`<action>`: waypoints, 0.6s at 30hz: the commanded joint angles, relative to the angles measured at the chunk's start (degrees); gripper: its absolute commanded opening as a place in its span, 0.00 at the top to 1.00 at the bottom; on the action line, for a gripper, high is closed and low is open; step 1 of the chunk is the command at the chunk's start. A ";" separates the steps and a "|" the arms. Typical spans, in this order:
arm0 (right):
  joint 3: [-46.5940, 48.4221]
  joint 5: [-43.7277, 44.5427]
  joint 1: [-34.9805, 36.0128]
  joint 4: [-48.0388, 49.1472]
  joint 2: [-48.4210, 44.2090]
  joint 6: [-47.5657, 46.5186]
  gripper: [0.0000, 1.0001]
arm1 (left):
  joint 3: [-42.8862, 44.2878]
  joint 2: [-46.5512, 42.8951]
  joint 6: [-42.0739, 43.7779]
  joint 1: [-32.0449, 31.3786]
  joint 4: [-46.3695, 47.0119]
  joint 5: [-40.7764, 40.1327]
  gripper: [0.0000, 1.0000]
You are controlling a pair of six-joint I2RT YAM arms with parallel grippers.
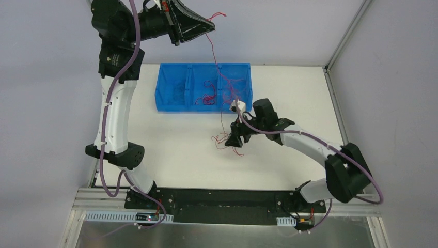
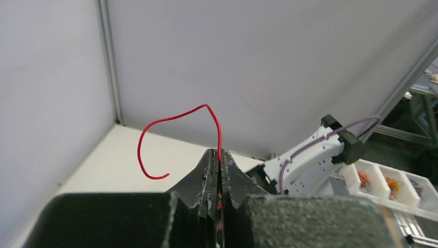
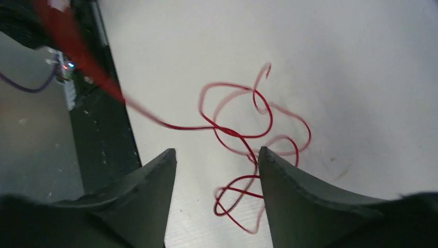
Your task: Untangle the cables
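A blue plastic three-compartment bin [image 1: 164, 95] stands on the white table [image 1: 170, 155]. Above the bin's far edge and well off the table, the left gripper [image 2: 217, 155] is clenched on one thin red cable [image 2: 170, 118]. Its free end curls up out of the fingertips in a loose hook. From that grip the same strand [image 1: 213, 51] runs down over the bin's right compartment and on to the table on the bin's near side.

There, just in front of the bin's right end, lies a loose tangle of hair-fine red cables [image 3: 243, 134], looped over one another on the table top. The right gripper [image 3: 217, 155] hovers over this tangle with its jaws released and standing apart. The loops show between the two fingers, with neither finger visibly pressing on them.

More red cables [image 1: 208, 97] lie curled in the bin's middle compartment, and others [image 1: 235, 85] in its right one. The left compartment holds a darker bundle [image 1: 176, 90], possibly blue, though the overhead view is too coarse to be sure.
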 commanded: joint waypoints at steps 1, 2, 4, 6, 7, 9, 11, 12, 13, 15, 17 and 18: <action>-2.11 7.66 0.74 2.93 6.40 -7.42 0.52 | 6.75 -0.54 4.44 0.66 3.12 -5.31 1.00; -1.97 8.59 0.71 0.32 7.28 -9.05 0.61 | 5.22 -1.70 4.37 1.30 5.84 -6.99 1.00; -0.65 10.56 0.55 -5.65 8.60 -13.43 0.78 | 1.60 -4.28 4.42 2.83 11.64 -11.82 1.00; 1.76 12.93 0.49 -11.55 9.90 -15.46 0.94 | -0.46 -6.16 5.59 4.19 14.96 -16.94 1.00; 3.01 14.42 0.45 -14.19 10.43 -16.17 1.00 | -0.49 -6.58 6.68 4.54 15.32 -19.23 1.00; 5.38 18.45 0.45 -19.02 11.52 -18.07 1.00 | -0.48 -7.40 9.41 4.91 15.11 -22.44 1.00; 7.74 22.92 0.19 -26.37 13.25 -21.37 1.00 | -1.07 -8.60 12.77 5.03 14.48 -26.90 1.00; 8.20 24.90 -0.30 -29.80 14.00 -23.10 1.00 | -1.60 -9.17 13.66 5.11 14.57 -28.91 1.00; 8.34 26.32 -1.18 -32.62 14.46 -25.28 1.00 | -1.94 -9.61 14.23 5.45 14.85 -30.06 1.00; 7.00 27.64 -4.16 -36.08 14.31 -27.62 1.00 | -2.10 -10.18 15.10 5.73 14.90 -32.01 1.00; 5.40 27.14 -7.91 -38.21 13.41 -29.93 0.96 | -2.21 -10.57 15.43 5.98 15.17 -33.77 1.00; 4.64 26.84 -9.59 -38.66 12.84 -30.83 0.94 | -2.13 -10.65 15.41 6.10 15.71 -34.30 1.00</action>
